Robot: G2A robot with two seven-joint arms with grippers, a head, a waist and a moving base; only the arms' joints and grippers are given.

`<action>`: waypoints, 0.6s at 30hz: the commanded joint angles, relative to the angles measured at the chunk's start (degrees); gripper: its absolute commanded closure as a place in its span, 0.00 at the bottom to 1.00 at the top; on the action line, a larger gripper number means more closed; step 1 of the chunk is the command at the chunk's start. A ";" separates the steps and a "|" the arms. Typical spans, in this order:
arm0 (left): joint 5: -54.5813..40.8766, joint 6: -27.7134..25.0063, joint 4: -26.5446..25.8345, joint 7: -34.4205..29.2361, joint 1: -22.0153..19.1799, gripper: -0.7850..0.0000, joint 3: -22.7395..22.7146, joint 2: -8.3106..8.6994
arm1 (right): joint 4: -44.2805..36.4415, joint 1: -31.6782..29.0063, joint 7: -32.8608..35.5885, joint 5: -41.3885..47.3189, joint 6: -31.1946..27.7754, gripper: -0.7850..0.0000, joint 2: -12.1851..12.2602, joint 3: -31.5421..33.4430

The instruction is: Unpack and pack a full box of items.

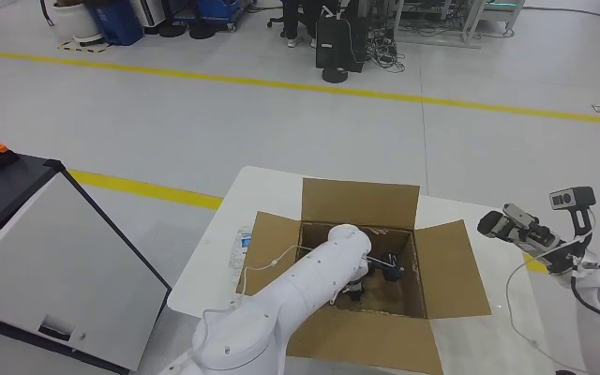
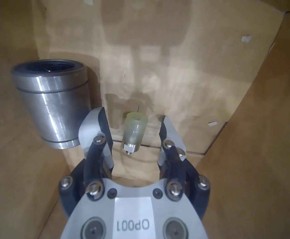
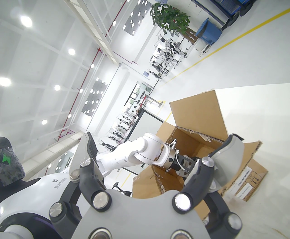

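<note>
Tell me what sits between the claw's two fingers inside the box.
A small pale-green tube with a metal tip, untouched; the left wrist view shows it.

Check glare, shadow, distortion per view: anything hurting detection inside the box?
Left wrist view: streak glare on the steel cylinder, box walls unevenly lit. Top view: even light on the table, box interior dark. Right wrist view: ceiling lights blown out, table edge bowed.
</note>
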 commanded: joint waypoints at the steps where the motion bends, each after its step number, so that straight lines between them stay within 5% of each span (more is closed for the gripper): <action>1: 0.06 -0.19 0.06 -1.03 0.23 0.52 -0.21 -0.03 | 0.00 0.00 -0.01 0.00 0.00 0.00 0.00 0.00; 5: 0.22 -0.06 0.01 -2.06 0.50 0.56 -0.65 -0.04 | 0.00 0.00 -0.01 0.00 0.00 0.00 0.00 0.00; 7: 0.33 0.01 -0.04 -2.30 0.51 0.74 -0.89 -0.05 | 0.00 0.00 -0.01 0.00 0.00 0.00 0.00 0.00; 8: 0.51 0.05 -0.08 -2.49 0.52 0.98 -0.95 -0.06 | 0.00 0.00 -0.01 0.00 0.00 0.00 0.00 0.00; 18: 2.68 1.87 -0.48 -2.42 -0.30 1.00 -1.63 -0.14 | 0.00 0.00 -0.01 0.00 0.00 0.00 0.00 0.00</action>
